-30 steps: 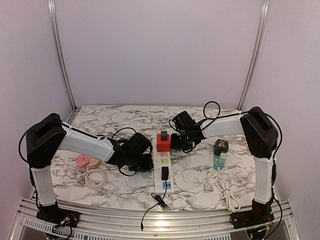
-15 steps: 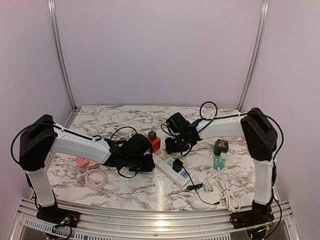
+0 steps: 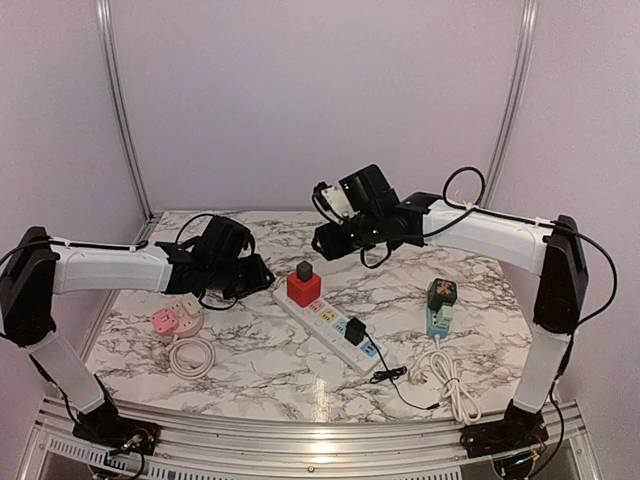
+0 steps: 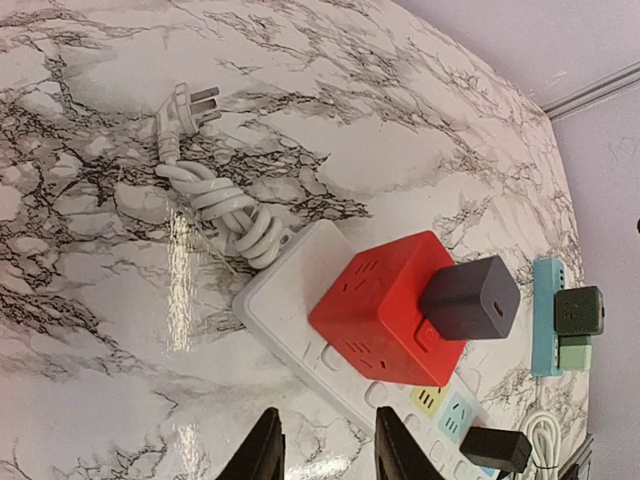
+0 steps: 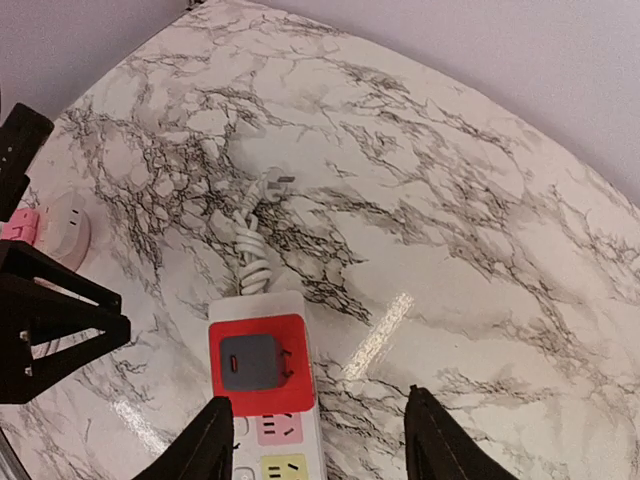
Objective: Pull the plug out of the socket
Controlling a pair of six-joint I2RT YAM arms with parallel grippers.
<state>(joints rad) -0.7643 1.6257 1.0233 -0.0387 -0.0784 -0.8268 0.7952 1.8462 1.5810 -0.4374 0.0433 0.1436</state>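
A dark grey boxy plug (image 4: 470, 297) sits in the glossy red cube (image 4: 385, 300) on the white strip (image 4: 290, 290), mid-table on veined marble (image 4: 100, 150). Left claw (image 4: 325, 455) partly spread, right claw (image 5: 320, 440) wide, both empty. Only the top and right wrist views catch the round pink socket (image 5: 60, 225).

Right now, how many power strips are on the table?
3. A long white one lies in the middle, a round pink one on the left, and a teal one on the right. I see no others, though one could be hidden.
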